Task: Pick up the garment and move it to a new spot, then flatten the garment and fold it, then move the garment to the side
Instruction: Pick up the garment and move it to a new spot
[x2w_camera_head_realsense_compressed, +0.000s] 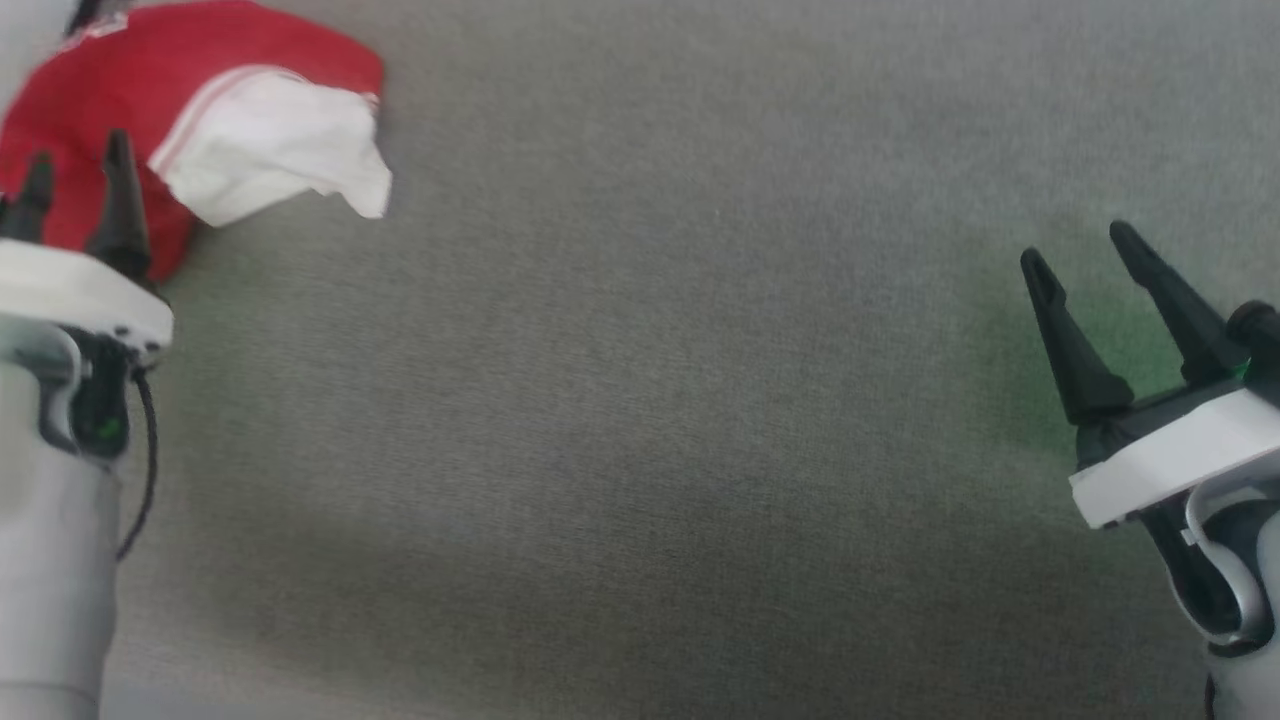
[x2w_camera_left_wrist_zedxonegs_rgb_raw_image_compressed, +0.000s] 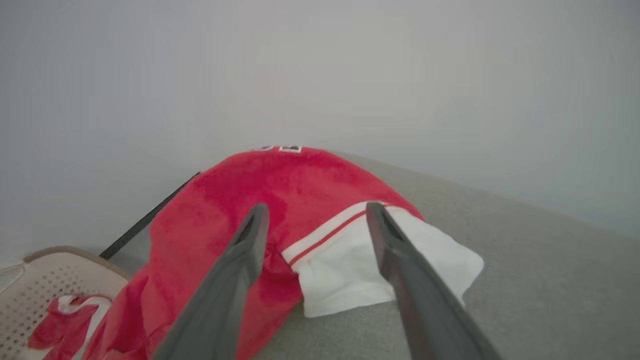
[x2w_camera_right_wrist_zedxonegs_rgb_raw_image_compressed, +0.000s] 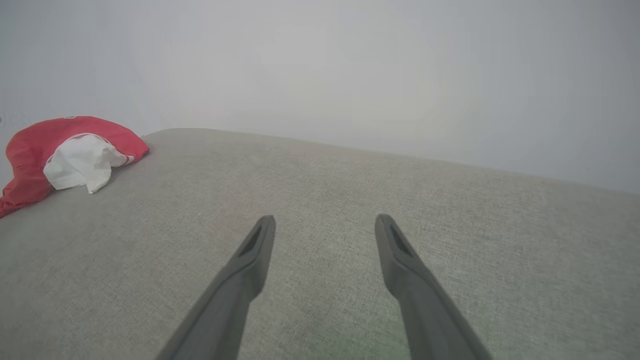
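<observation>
The garment is a red shirt with a white sleeve, bunched in a heap at the far left corner of the grey table. Part of it hangs over the table's left edge in the left wrist view, where the garment shows a sliver of white-outlined lettering at its top. My left gripper stands open just in front of the heap, its fingers pointing at the cloth and holding nothing. My right gripper hovers open over bare table at the right, far from the garment.
A beige perforated basket sits below the table's left edge, with red and white cloth in it. A pale wall rises behind the table. The grey table surface stretches wide between the two grippers.
</observation>
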